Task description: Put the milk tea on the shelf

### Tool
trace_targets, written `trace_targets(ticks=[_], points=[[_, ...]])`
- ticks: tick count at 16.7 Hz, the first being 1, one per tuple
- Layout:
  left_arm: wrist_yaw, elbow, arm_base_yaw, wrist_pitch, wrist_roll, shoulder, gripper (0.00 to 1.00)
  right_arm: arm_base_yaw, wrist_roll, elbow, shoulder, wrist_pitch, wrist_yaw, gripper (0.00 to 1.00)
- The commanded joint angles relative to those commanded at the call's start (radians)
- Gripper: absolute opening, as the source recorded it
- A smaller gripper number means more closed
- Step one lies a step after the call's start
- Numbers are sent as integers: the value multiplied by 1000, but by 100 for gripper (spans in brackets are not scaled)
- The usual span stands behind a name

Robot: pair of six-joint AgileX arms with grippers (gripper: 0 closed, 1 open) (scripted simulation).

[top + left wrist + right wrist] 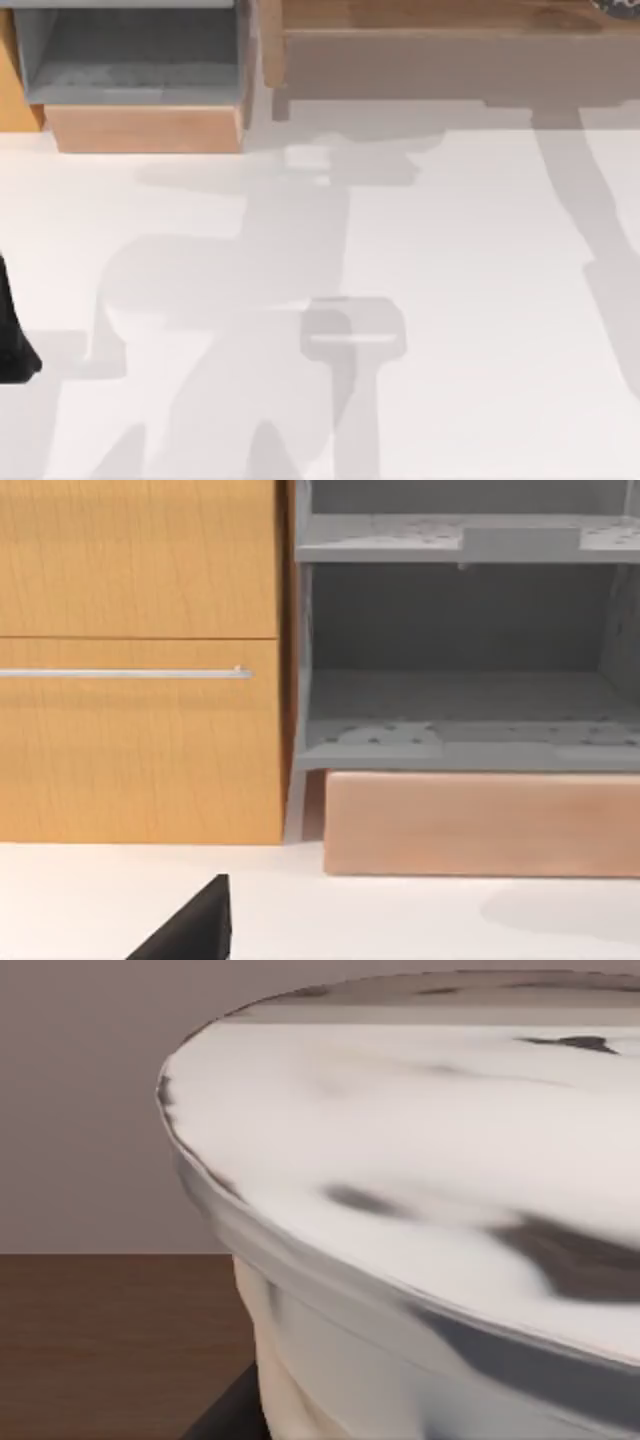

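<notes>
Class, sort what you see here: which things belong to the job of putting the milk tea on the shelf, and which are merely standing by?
Belong to the job:
milk tea, close before the right wrist camera
shelf, at the table's far left

Standing by:
cabinet with a handle
left arm, at the table's left edge

I see a white table (450, 300) crossed by soft grey shadows. At its far left stands a grey shelf on a wooden base, beside an orange cabinet (140, 680) with a silver handle (120, 673).
</notes>
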Motion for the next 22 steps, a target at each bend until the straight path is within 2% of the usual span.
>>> trace_targets(ticks=[8, 20, 22], points=[[0, 0, 0, 0, 0, 0, 100, 6, 3, 19, 0, -9, 9, 0], [0, 0, 0, 0, 0, 0, 100, -3, 0, 118, 168, 63, 1, 0], [0, 0, 0, 0, 0, 0, 100, -3, 0, 118, 168, 63, 1, 15]])
